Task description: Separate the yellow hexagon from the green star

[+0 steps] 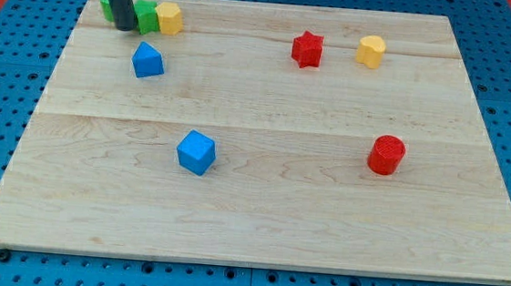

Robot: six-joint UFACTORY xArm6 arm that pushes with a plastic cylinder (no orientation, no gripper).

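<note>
The yellow hexagon (169, 17) lies near the board's top left corner, touching the green star (146, 16) on its left. My tip (125, 28) stands on the board at the green star's left front side, and the rod hides part of that star. Another green block (107, 5) shows just behind the rod on its left; its shape is hidden.
A blue block (148, 61) lies just below the tip's right. A blue cube (196, 152) sits at centre left. A red star (307, 49) and a yellow heart-like block (370, 51) lie at top right. A red cylinder (386, 155) is at right. The board's top edge (275, 5) is close.
</note>
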